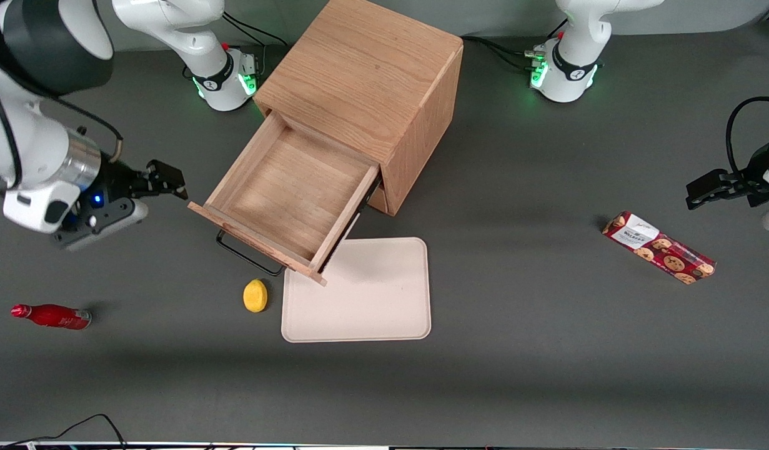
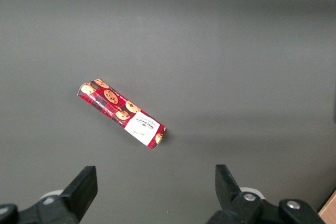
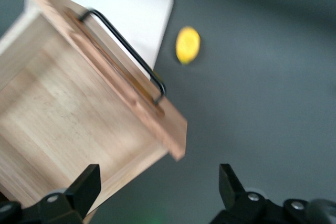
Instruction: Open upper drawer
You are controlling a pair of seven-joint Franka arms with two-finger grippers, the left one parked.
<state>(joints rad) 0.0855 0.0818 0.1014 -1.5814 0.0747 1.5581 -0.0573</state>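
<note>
The upper drawer [image 1: 284, 194] of the wooden cube cabinet [image 1: 365, 75] stands pulled far out, its plain wooden box interior bare. Its black bar handle [image 1: 247, 256] faces the front camera. My gripper [image 1: 168, 181] is open and holds nothing. It hovers beside the drawer's corner, toward the working arm's end of the table, clear of the handle. In the right wrist view the drawer [image 3: 68, 124], its handle [image 3: 126, 51] and my open gripper [image 3: 157, 190] show. The lower drawer is hidden under the upper one.
A white tray [image 1: 365, 294] lies in front of the cabinet, partly under the drawer. A yellow lemon [image 1: 255, 295] lies beside it. A red bottle [image 1: 52, 316] lies toward the working arm's end. A red cookie box [image 1: 659, 247] lies toward the parked arm's end.
</note>
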